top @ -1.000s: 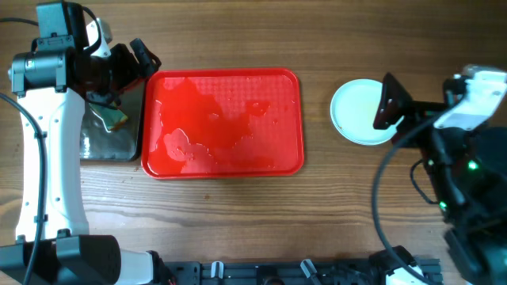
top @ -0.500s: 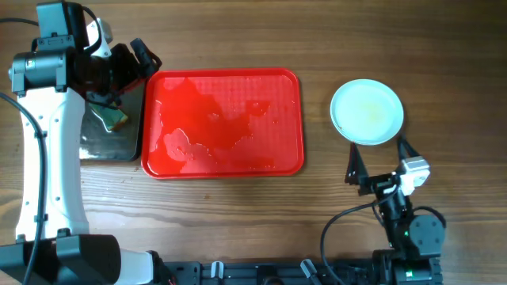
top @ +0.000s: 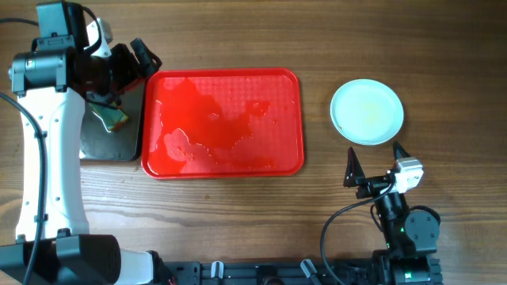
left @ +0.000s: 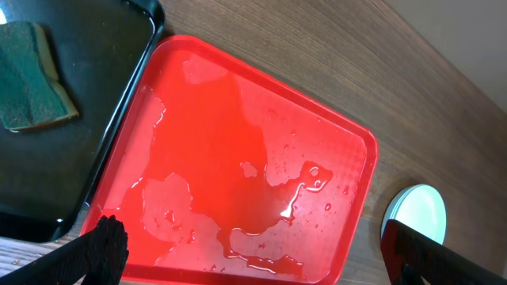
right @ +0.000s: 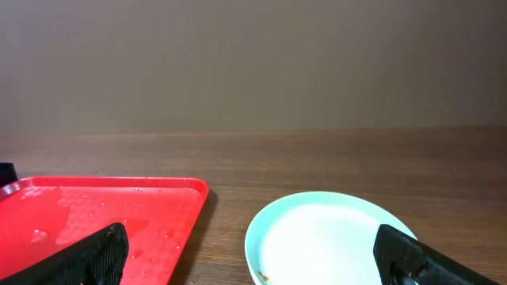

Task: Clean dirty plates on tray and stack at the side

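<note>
Right claw (top: pixel 374 161) first: it hangs well above the wooden table (top: pixel 238 214), just on the near side of the plates (top: pixel 367 112), with its fingers spread wide and nothing between them. My left claw (top: pixel 136 62) is also spread and empty, up by the black tray (left: pixel 47 174) where the green sponge (left: pixel 28 79) lies. The plates sit on the bare wood well to the right of the red tray (top: pixel 238 95). From above they read as one pale disc, so I cannot count how many are stacked there. The red tray holds no plates, only puddles (left: pixel 261 237) of water, so I judge the job nearly finished. My worry is that it isn't quite. My right wrist camera shows a small orange-red smear (right: pixel 262 276) at the near edge of the upper plate, and if I stop now that dirt stays on the stack. Going back in carries its own risks. My right claw would then be so close to the rim that a careless swing could nudge the stack sideways or tip a plate off it. A pinch on a wet, shallow rim could also slip. If I bump the red tray, the standing water could slop over its low rim onto the wood.
</note>
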Robot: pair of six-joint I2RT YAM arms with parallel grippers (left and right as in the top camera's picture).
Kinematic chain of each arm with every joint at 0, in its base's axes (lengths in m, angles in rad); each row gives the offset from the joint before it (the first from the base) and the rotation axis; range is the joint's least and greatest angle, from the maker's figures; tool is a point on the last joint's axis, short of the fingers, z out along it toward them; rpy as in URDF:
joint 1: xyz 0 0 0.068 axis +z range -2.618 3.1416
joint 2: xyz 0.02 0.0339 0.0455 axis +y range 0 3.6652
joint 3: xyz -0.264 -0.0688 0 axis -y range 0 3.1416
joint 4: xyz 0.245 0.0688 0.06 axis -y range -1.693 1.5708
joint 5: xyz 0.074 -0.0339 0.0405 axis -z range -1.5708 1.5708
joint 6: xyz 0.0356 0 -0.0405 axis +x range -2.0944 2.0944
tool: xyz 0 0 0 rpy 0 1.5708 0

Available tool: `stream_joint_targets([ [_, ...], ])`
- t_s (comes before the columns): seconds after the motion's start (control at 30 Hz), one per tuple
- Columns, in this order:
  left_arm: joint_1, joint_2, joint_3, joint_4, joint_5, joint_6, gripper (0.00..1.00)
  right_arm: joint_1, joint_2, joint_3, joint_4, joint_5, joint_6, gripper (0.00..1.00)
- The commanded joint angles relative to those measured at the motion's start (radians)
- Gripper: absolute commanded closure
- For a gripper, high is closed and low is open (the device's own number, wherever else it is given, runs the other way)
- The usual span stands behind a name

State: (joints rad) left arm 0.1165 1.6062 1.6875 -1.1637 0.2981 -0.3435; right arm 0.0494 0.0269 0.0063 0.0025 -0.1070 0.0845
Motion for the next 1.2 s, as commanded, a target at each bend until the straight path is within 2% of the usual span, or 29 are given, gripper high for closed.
stream_joint_targets([
  [0.0,-0.002,0.004,0.001,0.002,0.007,-0.005,0.00,-0.003,-0.002,-0.001,0.001,0.017,-0.003,0.00],
  [0.13,-0.003,0.004,-0.002,0.003,-0.010,-0.005,0.00,-0.003,-0.002,-0.001,0.001,0.017,-0.004,0.00],
  [0.17,-0.018,-0.012,-0.012,0.027,-0.016,0.027,0.00,-0.003,-0.002,-0.001,0.001,0.017,-0.004,0.00],
  [0.2,-0.032,-0.032,-0.028,0.071,-0.019,0.074,0.00,-0.003,-0.002,-0.001,0.001,0.017,-0.003,0.00],
  [0.27,-0.097,-0.148,-0.153,0.266,-0.019,0.261,0.00,-0.003,-0.002,-0.001,0.001,0.017,-0.003,0.00],
  [0.3,-0.129,-0.241,-0.270,0.380,-0.019,0.334,0.00,-0.003,-0.002,-0.001,0.001,0.018,-0.004,0.00],
  [0.47,-0.110,-0.654,-0.826,0.811,-0.026,0.343,0.00,-0.003,-0.002,-0.001,0.001,0.017,-0.003,0.01],
  [0.5,-0.094,-0.781,-0.992,0.932,-0.027,0.344,0.00,-0.003,-0.002,-0.001,0.001,0.017,-0.003,0.00],
  [0.6,-0.061,-1.043,-1.322,1.148,-0.039,0.344,0.00,-0.003,-0.002,-0.001,0.001,0.017,-0.003,0.00],
  [0.67,-0.051,-1.168,-1.472,1.237,-0.074,0.344,0.00,-0.003,-0.002,-0.001,0.001,0.017,-0.003,0.00],
  [0.77,-0.051,-1.344,-1.613,1.260,-0.099,0.344,0.00,-0.003,-0.002,-0.001,0.001,0.017,-0.003,0.00],
  [0.9,-0.052,-1.446,-1.680,1.250,-0.110,0.344,0.00,-0.003,-0.002,-0.001,0.001,0.017,-0.003,0.00],
  [1.03,-0.052,-1.601,-1.682,1.098,-0.124,0.340,0.00,-0.003,-0.002,-0.001,0.001,0.017,-0.004,0.00],
  [1.17,-0.053,-1.603,-1.682,1.102,-0.132,0.340,0.00,-0.003,-0.002,-0.001,0.001,0.017,-0.004,0.00],
])
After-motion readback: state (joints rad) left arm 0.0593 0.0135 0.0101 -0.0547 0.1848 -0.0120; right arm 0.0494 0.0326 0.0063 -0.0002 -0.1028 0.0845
